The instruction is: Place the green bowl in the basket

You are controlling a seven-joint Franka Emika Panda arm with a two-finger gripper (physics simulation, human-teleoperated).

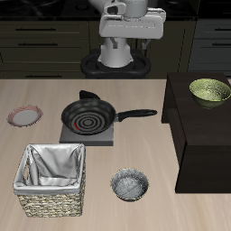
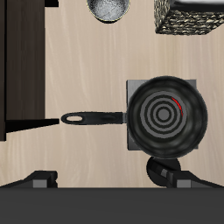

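The green bowl point(image 1: 209, 90), olive with a speckled yellowish inside, stands upright on a dark raised cabinet point(image 1: 200, 135) at the table's side. It does not show in the wrist view. The basket point(image 1: 54, 180), square wicker with grey-white lining, stands near the table's front edge; one corner of it shows in the wrist view point(image 2: 188, 17). My gripper point(image 2: 105, 179) is open and empty, high above the back of the table, over the pan and far from both the bowl and the basket. In the exterior view the hand point(image 1: 126, 13) and parts of the arm and base show.
A black frying pan point(image 1: 90, 115) sits on a grey burner plate mid-table, its handle point(image 2: 87, 117) pointing toward the dark cabinet point(image 2: 17, 70). A grey metallic bowl point(image 1: 129, 185) stands beside the basket. A pinkish plate point(image 1: 24, 116) lies at the table's edge opposite the dark cabinet.
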